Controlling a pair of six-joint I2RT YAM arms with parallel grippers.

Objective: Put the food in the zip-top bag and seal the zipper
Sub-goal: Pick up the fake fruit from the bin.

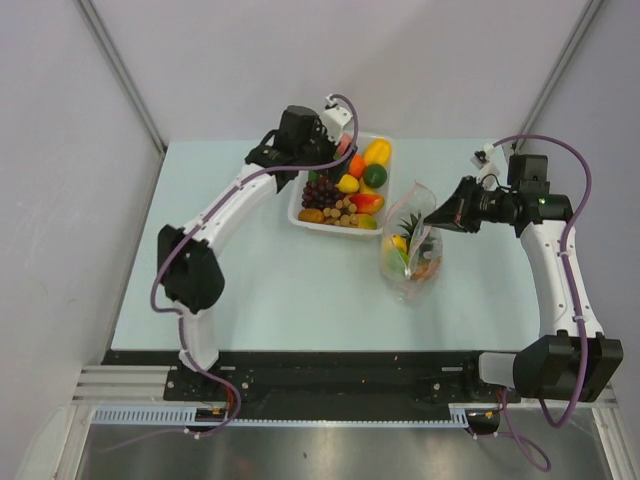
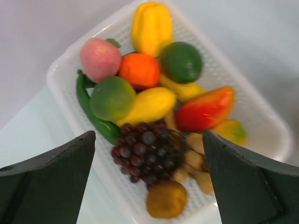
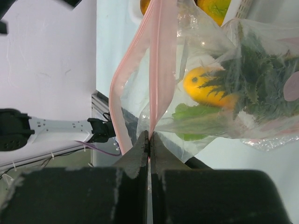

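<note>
Our wide-open left hand (image 2: 147, 140) sits right above the grapes (image 2: 145, 150), nearer them than our right hand (image 3: 149, 140), clamped on the zipper (image 3: 156, 70).

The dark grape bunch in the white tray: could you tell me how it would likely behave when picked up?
The grape bunch looks glossy and knobbly, so a grip may slip between beads. Its beads look fused in one tight cluster, so it probably lifts whole, stiff and light. Pressed against the green pepper and brown bunch, it may nudge them.
</note>
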